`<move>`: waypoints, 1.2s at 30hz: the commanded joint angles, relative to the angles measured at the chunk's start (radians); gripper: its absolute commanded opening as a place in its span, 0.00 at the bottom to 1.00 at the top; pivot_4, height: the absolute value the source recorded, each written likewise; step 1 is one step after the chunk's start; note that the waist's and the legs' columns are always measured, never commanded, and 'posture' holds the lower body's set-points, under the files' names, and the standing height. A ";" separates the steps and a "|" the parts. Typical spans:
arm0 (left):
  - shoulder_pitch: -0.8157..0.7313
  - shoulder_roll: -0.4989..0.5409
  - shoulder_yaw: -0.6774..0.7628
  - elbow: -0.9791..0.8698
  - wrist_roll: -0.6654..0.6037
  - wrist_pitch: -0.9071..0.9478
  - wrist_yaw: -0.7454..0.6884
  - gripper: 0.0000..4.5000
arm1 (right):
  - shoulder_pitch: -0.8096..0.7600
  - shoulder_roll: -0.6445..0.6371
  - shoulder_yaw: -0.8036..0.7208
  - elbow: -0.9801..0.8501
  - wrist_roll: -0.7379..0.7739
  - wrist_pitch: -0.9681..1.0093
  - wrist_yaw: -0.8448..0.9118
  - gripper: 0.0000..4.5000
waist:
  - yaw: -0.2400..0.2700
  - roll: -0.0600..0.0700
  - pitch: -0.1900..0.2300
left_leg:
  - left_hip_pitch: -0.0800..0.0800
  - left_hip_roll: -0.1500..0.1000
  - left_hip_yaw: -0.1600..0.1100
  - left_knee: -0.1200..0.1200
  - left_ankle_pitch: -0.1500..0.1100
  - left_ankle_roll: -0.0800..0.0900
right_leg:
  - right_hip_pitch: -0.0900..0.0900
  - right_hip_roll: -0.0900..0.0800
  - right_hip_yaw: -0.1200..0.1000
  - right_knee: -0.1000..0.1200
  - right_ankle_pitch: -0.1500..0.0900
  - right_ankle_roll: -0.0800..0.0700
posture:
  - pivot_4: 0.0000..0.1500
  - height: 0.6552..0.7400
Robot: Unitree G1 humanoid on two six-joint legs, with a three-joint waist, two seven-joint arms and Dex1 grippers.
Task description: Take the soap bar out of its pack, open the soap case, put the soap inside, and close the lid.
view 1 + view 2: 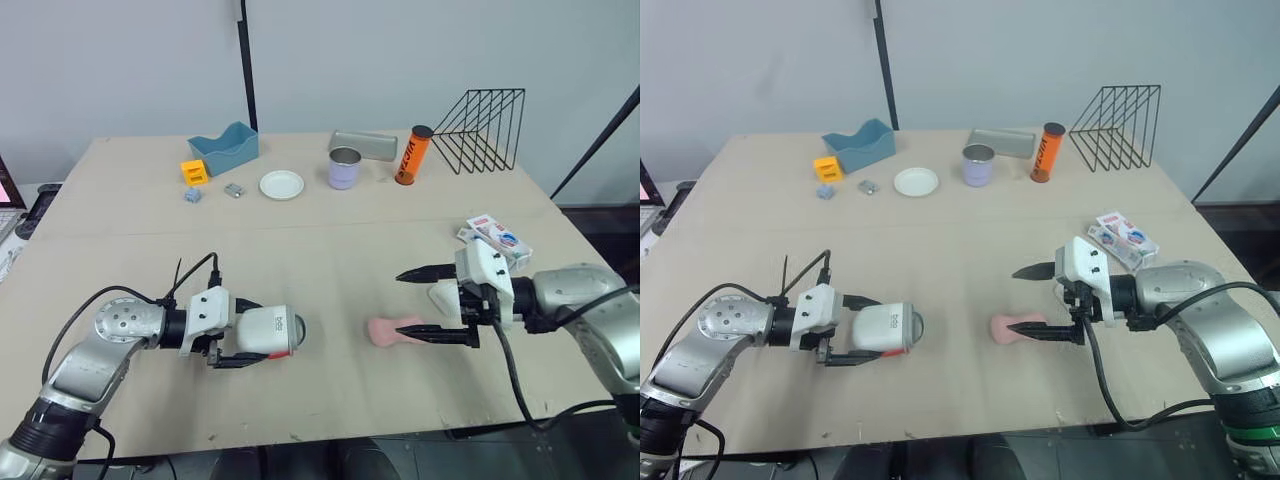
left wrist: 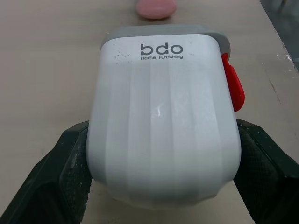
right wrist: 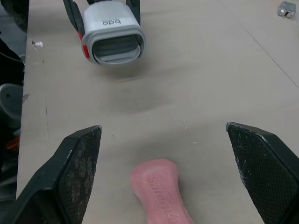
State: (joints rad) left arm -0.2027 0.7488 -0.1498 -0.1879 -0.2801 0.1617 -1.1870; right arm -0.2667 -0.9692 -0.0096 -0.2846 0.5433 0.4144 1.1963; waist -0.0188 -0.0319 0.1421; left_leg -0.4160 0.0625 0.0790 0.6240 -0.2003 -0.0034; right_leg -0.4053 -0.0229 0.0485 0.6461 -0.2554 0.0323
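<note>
The pink soap bar [image 1: 390, 330] lies bare on the table [image 1: 120, 240], near the robot's edge and a little to its right. The right gripper [image 1: 402, 305] is well above the soap bar with its two fingers spread wide. In the right wrist view the bar sits in the middle between the fingers [image 3: 77, 168] and there is a gap on each side.

To the left of the soap bar, a short way off, is the soap case [image 1: 270, 331]. It is white with a grey part and a red latch on its side, and the grey end is turned toward the soap bar. The lid looks shut. The left gripper [image 1: 260, 332] is clamped on the case, one black finger pressed on each side of it.

The soap pack [image 1: 497, 240] lies beyond the soap bar and to its right, close by the right gripper's body.

Far behind the soap bar, along the back of the table, stand a blue tray [image 1: 225, 148], a white saucer [image 1: 281, 184], a purple cup [image 1: 345, 168], an orange tube [image 1: 412, 155] and a black wire rack [image 1: 485, 128].
</note>
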 commanded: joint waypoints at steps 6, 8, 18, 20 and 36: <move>-0.095 0.008 -0.051 -0.024 0.030 0.065 -0.017 0.78 | 0.009 0.020 -0.002 0.007 -0.056 -0.048 0.006 0.98 | 0.002 0.000 0.000 | 0.000 -0.001 0.000 0.000 0.000 0.000 | 0.000 0.000 0.000 0.000 0.000 0.000 | 1.00 0.99; -0.162 -0.017 -0.092 -0.007 0.055 0.075 -0.020 0.78 | 0.014 0.028 0.007 0.004 -0.070 -0.057 0.006 0.98 | 0.005 0.000 0.000 | 0.000 -0.002 0.000 0.001 0.000 0.000 | 0.001 0.000 -0.001 0.001 0.000 0.001 | 1.00 0.99; -0.248 -0.045 -0.183 0.034 0.146 0.134 -0.012 0.78 | 0.025 0.054 0.018 -0.008 -0.104 -0.057 -0.009 0.98 | 0.001 0.000 0.000 | -0.001 -0.004 -0.001 0.003 0.000 0.000 | 0.002 0.001 -0.001 0.002 0.002 0.005 | 1.00 0.99; -0.247 -0.036 -0.185 0.028 0.153 0.154 -0.016 0.78 | 0.032 0.054 0.014 -0.011 -0.103 -0.056 -0.011 0.98 | 0.001 0.000 0.000 | -0.001 -0.003 -0.001 0.003 0.000 0.000 | 0.002 0.001 -0.001 0.002 0.002 0.004 | 1.00 0.99; -0.290 -0.098 -0.236 0.075 0.212 0.122 0.012 0.78 | 0.028 0.067 0.022 -0.019 -0.102 -0.045 -0.030 0.98 | 0.004 0.000 0.000 | -0.001 -0.004 -0.001 0.005 0.000 0.000 | 0.003 0.001 -0.002 0.002 0.002 0.005 | 1.00 0.99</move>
State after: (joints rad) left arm -0.4722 0.6582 -0.3834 -0.1102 -0.0804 0.3027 -1.1834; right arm -0.2301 -0.9038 0.0289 -0.2824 0.4396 0.3730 1.1718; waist -0.0147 -0.0323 0.1419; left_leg -0.4169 0.0580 0.0775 0.6297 -0.2004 -0.0034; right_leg -0.4020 -0.0224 0.0470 0.6486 -0.2534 0.0369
